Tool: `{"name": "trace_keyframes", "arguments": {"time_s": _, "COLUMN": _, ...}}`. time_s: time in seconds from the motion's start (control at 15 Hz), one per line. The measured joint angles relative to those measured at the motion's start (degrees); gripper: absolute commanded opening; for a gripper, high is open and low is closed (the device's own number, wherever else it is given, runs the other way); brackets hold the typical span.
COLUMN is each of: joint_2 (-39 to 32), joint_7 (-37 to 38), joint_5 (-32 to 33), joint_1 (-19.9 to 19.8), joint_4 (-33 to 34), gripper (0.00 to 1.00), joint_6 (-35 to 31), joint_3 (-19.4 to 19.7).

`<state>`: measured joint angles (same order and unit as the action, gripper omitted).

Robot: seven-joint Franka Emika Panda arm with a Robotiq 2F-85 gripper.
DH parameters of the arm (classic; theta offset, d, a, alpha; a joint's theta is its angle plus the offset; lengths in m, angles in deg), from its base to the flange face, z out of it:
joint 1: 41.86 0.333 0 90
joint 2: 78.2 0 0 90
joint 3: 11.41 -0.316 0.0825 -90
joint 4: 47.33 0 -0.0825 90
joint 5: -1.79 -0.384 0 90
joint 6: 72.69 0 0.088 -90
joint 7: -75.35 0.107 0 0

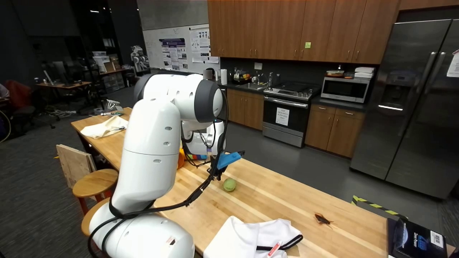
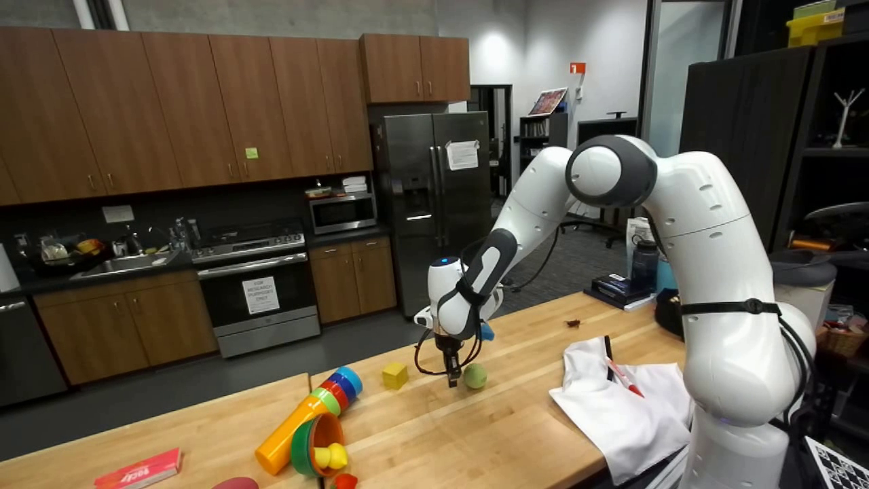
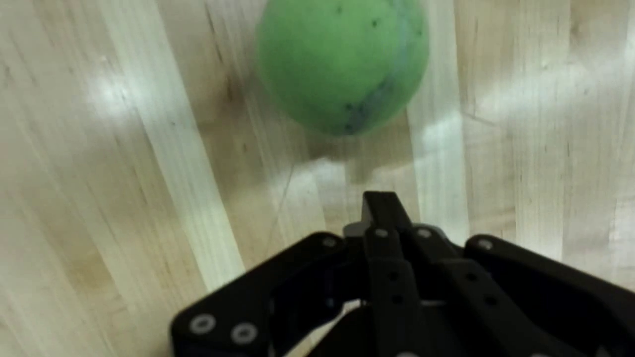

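Observation:
My gripper (image 3: 381, 198) is shut, its black fingertips together with nothing visible between them. It points down just above or at the wooden table in both exterior views (image 1: 216, 176) (image 2: 453, 382). A green ball (image 3: 345, 64) with dark marks lies right by the fingertips, apart from them in the wrist view. The ball also shows in both exterior views (image 1: 229, 185) (image 2: 474, 375). A yellow cube (image 2: 394, 375) lies on the table on the other side of the gripper from the ball in an exterior view.
Stacked colored cups (image 2: 299, 421), a green-orange cup (image 2: 305, 445) with a yellow piece and a pink box (image 2: 139, 470) lie along the table. A white cloth (image 2: 604, 407) with a red marker (image 2: 626, 379) lies near the robot base. A brown toy insect (image 1: 323, 219) lies farther along.

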<state>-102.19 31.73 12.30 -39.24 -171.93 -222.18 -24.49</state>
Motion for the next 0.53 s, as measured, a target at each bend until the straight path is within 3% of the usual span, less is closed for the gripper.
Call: {"name": "trace_keyframes", "arguments": {"time_s": 0.53, "joint_2": 3.8, "joint_7": 11.1, "joint_5": 7.7, "joint_1": 1.3, "joint_4": -5.7, "gripper": 0.0, "joint_6": -0.9, "joint_3": 6.2}}
